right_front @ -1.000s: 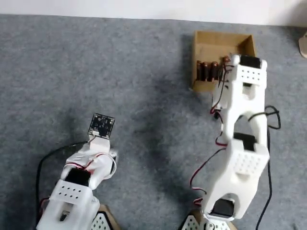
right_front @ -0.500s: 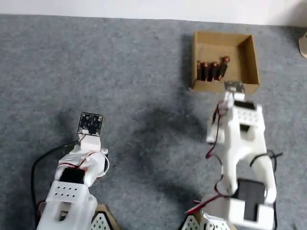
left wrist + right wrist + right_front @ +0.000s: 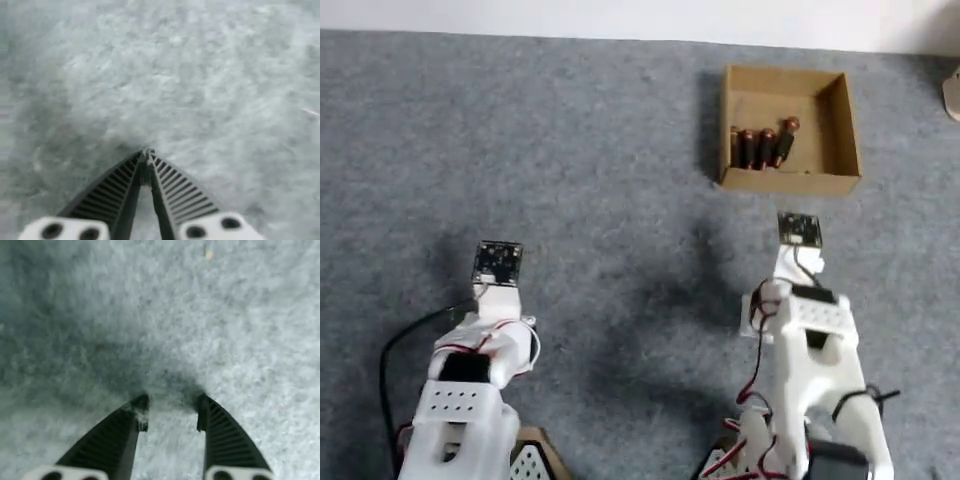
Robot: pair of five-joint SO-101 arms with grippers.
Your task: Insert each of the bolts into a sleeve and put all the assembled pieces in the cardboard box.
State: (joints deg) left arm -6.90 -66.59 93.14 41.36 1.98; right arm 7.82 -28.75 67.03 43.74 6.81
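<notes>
Grey felt-like mat (image 3: 570,150) covers the whole table, with a white strip along the far edge.

Two white arms sit at the near edge. The right arm (image 3: 815,350) is drawn in low with red and black wires looped at its side, and it stands on the near side of the box, apart from it. The left arm (image 3: 465,400) is well off to the other side of the table, with a black cable trailing from it. Each carries a small dark camera board at its wrist, and both boards point toward the far edge.

Cardboard box (image 3: 785,181) – open-topped, brown, on the far right part of the mat, in line with the right arm. Inside are four assembled pieces (image 3: 760,147), copper-brown and cylindrical, in a row in the half nearest the arms. Three lie side by side. The fourth, on the right end, is tilted and leans against its neighbour, its round head up. The rest of the box floor is bare cardboard.

Left gripper (image 3: 146,155) – black ribbed fingers pressed together at the tips, nothing between them, just above the mat.

Right gripper (image 3: 170,412) – fingers spread apart, only mat in the gap.

A small tan speck (image 3: 209,254) lies on the mat beyond the right gripper.
</notes>
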